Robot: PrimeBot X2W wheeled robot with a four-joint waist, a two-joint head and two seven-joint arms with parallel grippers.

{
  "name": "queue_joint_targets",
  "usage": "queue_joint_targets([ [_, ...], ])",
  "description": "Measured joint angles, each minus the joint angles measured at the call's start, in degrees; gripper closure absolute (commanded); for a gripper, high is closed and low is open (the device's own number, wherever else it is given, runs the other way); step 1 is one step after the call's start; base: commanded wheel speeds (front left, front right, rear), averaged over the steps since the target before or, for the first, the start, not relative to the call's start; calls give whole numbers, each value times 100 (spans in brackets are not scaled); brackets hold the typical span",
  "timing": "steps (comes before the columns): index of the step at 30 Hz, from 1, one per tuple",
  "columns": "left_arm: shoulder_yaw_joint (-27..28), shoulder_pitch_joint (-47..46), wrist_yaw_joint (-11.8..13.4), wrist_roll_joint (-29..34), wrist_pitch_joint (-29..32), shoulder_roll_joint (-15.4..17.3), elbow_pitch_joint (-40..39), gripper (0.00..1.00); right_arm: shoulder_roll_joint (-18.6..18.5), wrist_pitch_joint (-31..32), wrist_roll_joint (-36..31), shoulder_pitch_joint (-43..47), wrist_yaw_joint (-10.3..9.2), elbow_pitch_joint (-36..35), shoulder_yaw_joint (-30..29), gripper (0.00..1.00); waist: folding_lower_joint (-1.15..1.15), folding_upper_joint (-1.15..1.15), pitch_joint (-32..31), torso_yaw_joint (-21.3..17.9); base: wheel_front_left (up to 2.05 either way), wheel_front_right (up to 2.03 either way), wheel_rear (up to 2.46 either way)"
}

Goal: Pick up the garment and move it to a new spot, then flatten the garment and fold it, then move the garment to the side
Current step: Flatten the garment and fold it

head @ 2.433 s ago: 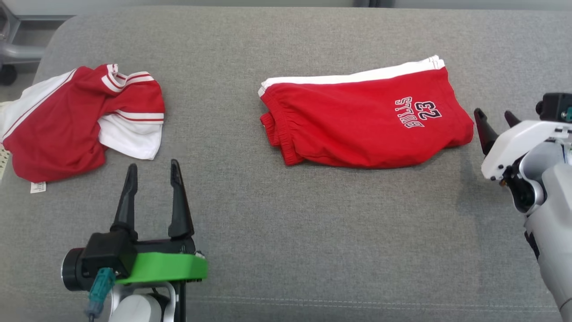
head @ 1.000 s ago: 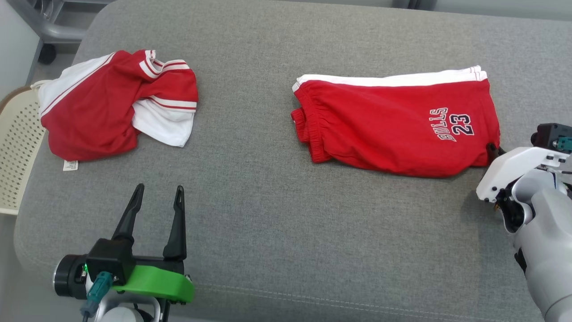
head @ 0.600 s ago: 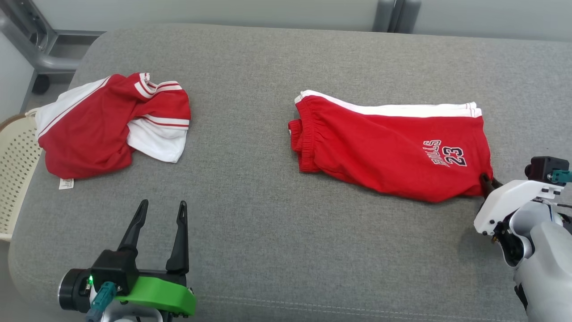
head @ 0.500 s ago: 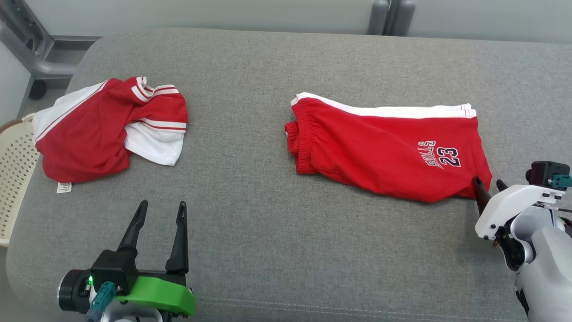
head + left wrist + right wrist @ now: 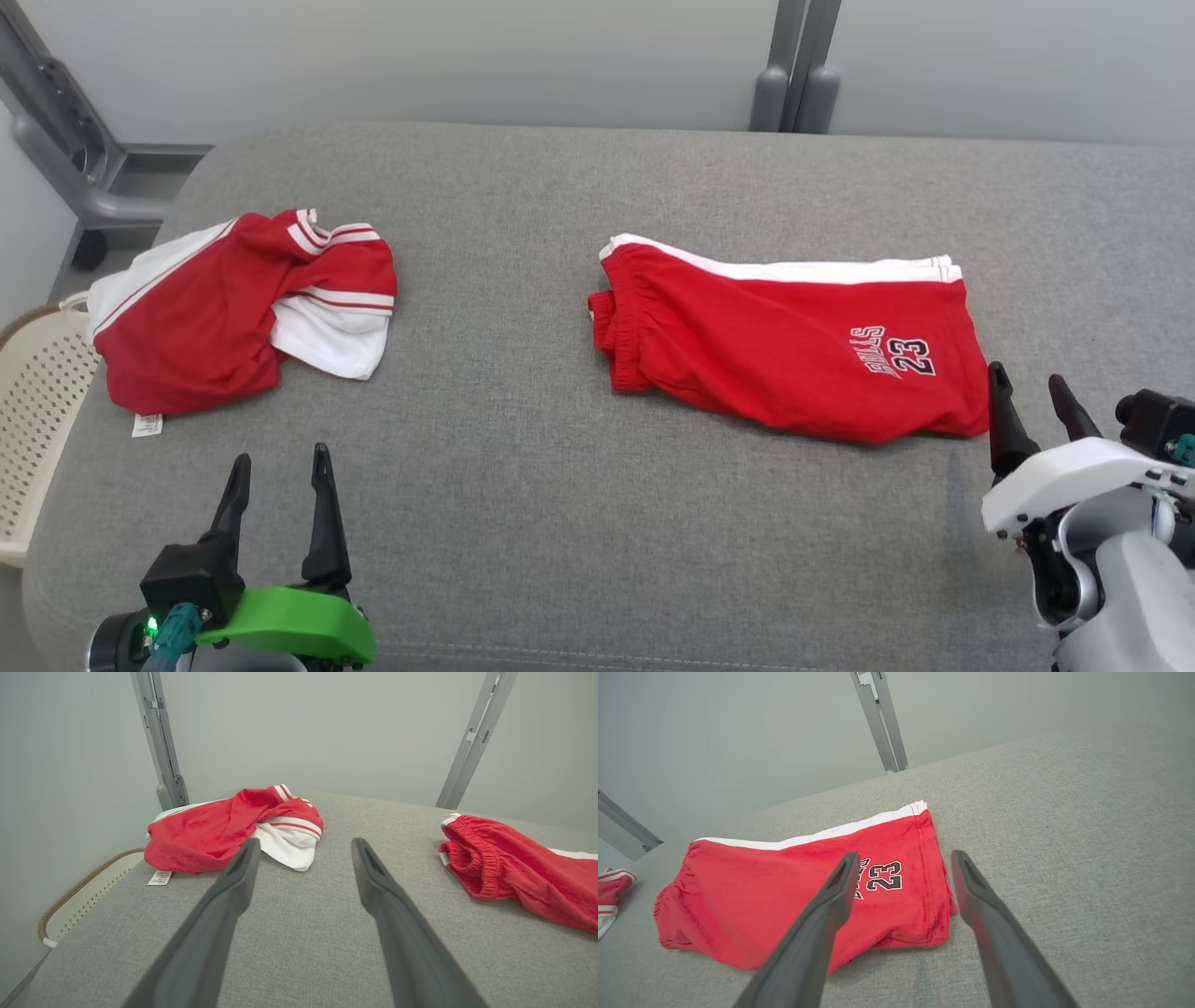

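Grey upholstered bench (image 5: pixel 560 523): folded red shorts with white stripe (image 5: pixel 784 364) are laid crosswise, hem end just beside the wide-spread, empty right gripper (image 5: pixel 1027 375); left gripper (image 5: pixel 282 455), equally spread, is set well apart.

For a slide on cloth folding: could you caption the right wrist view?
Open right end effector poised at the hem of folded red shorts printed 23, on a grey cushion.

The shorts (image 5: pixel 784 364) are fuzzy red cloth, the shirt (image 5: pixel 205 327) thinner and smoother, on a desk (image 5: pixel 560 523) of coarse matt grey weave. The left pincer (image 5: pixel 281 455) and right pincer (image 5: pixel 1026 373) are matt dark plastic; the basket (image 5: pixel 37 401) is perforated cream plastic.
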Motion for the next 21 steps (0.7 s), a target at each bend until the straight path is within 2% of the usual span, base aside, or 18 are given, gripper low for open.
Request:
queue_joint_targets([
  [5,5,142,25,-77,149,74,62,0,288,-131,-358,427,-1,-586,-45,0,0,0,-299,-40,0,0,0],
  [8,-34,160,-42,-88,258,180,62,0,431,-137,-502,632,-1,-954,70,0,0,0,-450,-76,0,0,0],
  [15,-51,212,-58,-81,264,288,70,0,561,-127,-700,1134,-1,-1606,417,0,0,0,-698,-167,0,0,0],
  [21,-78,208,-227,-100,172,309,215,0,592,-165,-771,1471,-1,-1923,578,0,0,0,-808,-216,0,0,0],
])
